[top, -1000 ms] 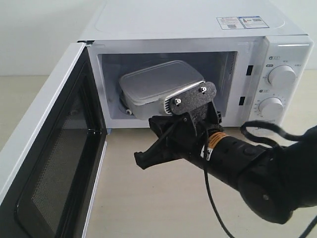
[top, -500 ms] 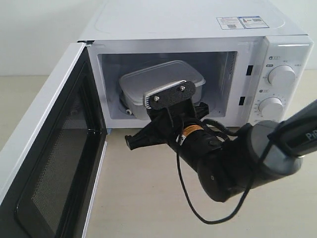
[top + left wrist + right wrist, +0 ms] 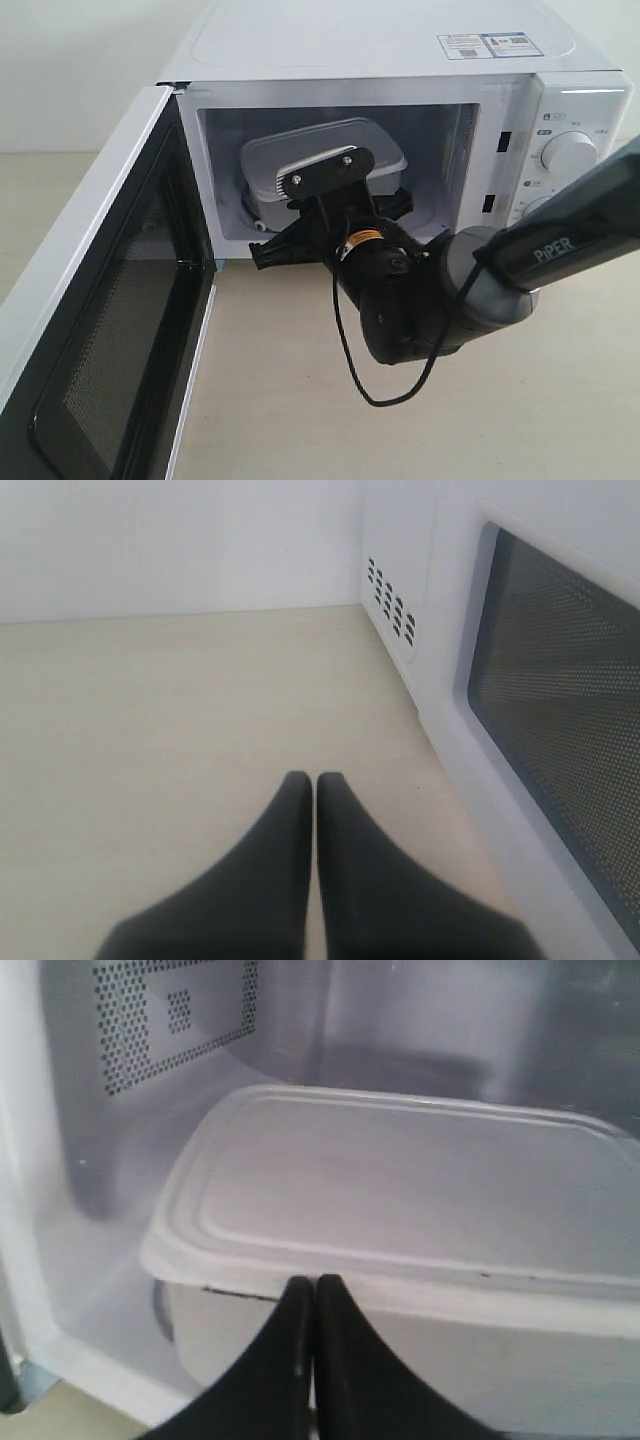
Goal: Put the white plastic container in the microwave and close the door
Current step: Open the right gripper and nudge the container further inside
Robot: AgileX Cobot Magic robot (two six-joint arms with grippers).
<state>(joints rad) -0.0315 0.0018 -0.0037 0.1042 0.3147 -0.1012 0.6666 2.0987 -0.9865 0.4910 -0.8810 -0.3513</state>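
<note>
The white plastic container (image 3: 320, 148) lies inside the microwave (image 3: 380, 40), toward the cavity's left, lid on and turned at an angle. The door (image 3: 110, 330) stands wide open at the left. My right arm (image 3: 420, 300) reaches into the opening; its wrist plate hides the fingertips in the exterior view. In the right wrist view my right gripper (image 3: 315, 1282) is shut and empty, its tips against the container (image 3: 400, 1180) side just under the lid's rim. My left gripper (image 3: 315, 778) is shut and empty, low over the table beside the door's outer window (image 3: 550, 700).
Two round knobs (image 3: 568, 155) sit on the microwave's right panel. A black cable (image 3: 350, 370) loops below the right wrist. Pale tabletop (image 3: 300, 400) spreads in front of the oven. Vent holes (image 3: 390, 595) mark the microwave's side wall.
My right arm has swung left and forward into the cavity mouth, bringing its shut tips up to the container. The container sits slightly deeper. The door has not moved.
</note>
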